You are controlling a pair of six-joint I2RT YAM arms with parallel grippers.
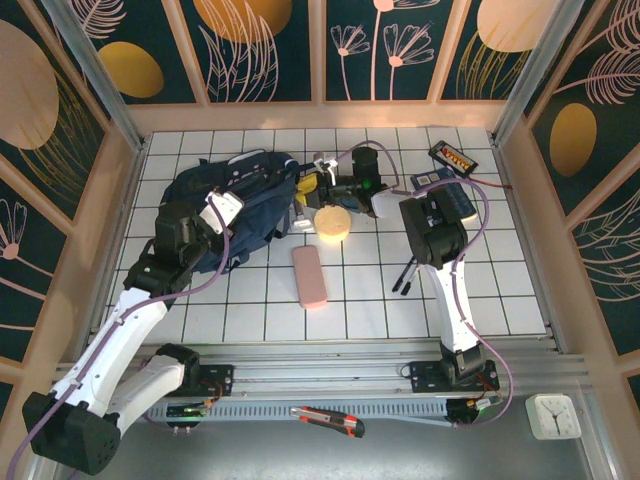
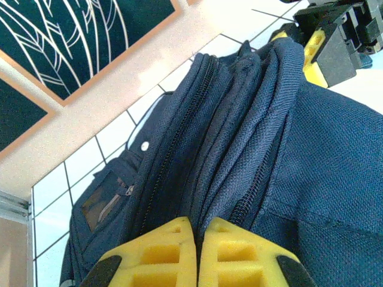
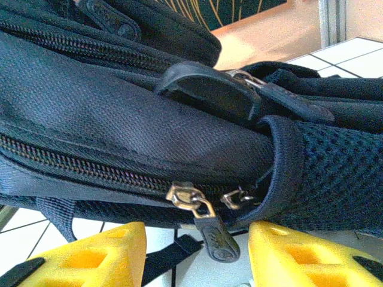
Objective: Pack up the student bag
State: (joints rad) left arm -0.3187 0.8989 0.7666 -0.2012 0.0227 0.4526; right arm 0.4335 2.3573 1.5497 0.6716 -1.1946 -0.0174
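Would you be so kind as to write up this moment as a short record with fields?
Bag: navy, lying at the far left of the table
Left pincer: shut on a fold of the bag
Right pincer: open, one finger on each side of a zip pull
Loose items: pink case, yellow disc, black pens
Packing: those items lie outside the bag
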